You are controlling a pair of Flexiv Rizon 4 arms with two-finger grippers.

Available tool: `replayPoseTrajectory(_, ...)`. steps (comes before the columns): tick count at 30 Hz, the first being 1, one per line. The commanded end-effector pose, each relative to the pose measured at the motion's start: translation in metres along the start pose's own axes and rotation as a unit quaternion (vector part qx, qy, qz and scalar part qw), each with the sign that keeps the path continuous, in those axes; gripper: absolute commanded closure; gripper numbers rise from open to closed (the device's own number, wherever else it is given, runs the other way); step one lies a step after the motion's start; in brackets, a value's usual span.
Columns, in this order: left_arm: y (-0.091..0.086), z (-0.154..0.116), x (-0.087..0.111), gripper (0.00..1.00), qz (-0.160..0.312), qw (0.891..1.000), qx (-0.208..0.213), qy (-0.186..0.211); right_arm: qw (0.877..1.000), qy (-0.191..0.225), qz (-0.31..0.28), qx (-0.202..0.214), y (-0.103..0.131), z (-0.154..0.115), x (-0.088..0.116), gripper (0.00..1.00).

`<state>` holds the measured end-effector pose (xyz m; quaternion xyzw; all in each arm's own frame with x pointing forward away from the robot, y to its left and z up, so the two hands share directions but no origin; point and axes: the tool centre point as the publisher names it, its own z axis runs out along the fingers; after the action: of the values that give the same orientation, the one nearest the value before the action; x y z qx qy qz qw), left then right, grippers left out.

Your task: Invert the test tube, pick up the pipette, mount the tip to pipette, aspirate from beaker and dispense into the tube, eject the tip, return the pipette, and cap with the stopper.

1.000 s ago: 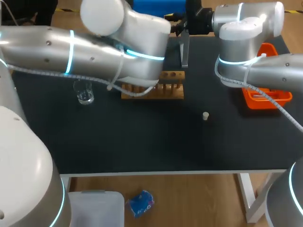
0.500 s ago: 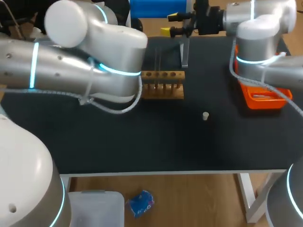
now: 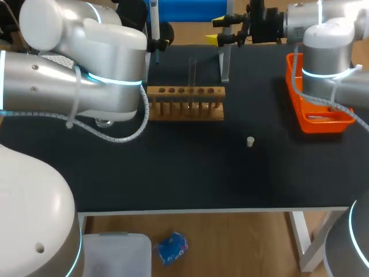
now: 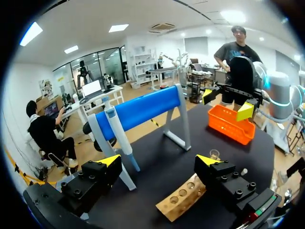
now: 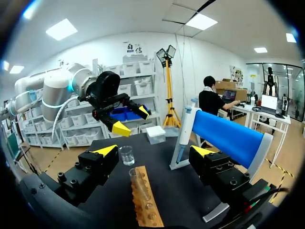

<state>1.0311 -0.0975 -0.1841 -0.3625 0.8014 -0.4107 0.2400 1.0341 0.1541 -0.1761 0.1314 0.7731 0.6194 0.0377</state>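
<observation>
Pipette (image 4: 119, 138), white-bodied with a blue top, hangs by its head from one end of a blue cylindrical stand (image 4: 143, 107) on grey legs, at the upper middle of the head view along the far edge of the black tabletop (image 3: 173, 167). Its long axis runs nearly upright, slanting a little, with the narrow end pointing down.

In the left wrist view the left gripper (image 4: 158, 160) faces the stand. The pipette is ahead of it, nearer its left finger than its right and not touching either. Its fingers are spread wide and hold nothing. The right gripper (image 5: 154, 151) is also spread and empty. From there the pipette lies farther off, ahead of the right finger at the stand's far end. The left arm looks the nearer one for the pick-up, and it would likely need to shift sideways to bring the upright body between its fingers.

A clear glass test tube (image 3: 192, 72) stands upright in one hole of the long wooden rack (image 3: 184, 104) at the centre of the head view. The rack's other visible holes are empty. A small clear glass beaker (image 5: 126, 155) stands beyond the rack's far end in the right wrist view, but whether it holds liquid cannot be told. A small pale stopper (image 3: 249, 141) sits alone right of centre in the head view. An orange plastic tray (image 3: 326, 125) at the right holds something pale that is too small to identify.
</observation>
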Motion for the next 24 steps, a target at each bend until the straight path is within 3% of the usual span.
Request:
replayPoseTrajectory(1,-0.002,-0.003,-0.004,0.0,0.001,0.997,-0.005,0.082,1.0,0.0,0.0,0.001,0.0,0.0,0.0,0.0)
replayPoseTrajectory(7,0.001,-0.026,-0.001,0.0,0.114,0.984,-0.004,0.139,0.999,0.047,-0.017,-0.02,-0.004,-0.026,0.008,0.0)
replayPoseTrajectory(12,0.009,-0.035,0.002,0.0,0.16,0.967,0.004,0.198,0.998,0.054,-0.03,-0.029,-0.01,-0.04,0.016,0.0)
replayPoseTrajectory(21,0.022,-0.042,0.017,0.0,0.184,0.935,-0.001,0.302,0.997,0.036,-0.062,-0.027,-0.019,-0.07,0.035,0.0)
replayPoseTrajectory(24,0.026,-0.042,0.021,0.0,0.182,0.931,-0.01,0.315,0.997,0.032,-0.071,-0.025,-0.028,-0.083,0.043,0.0)
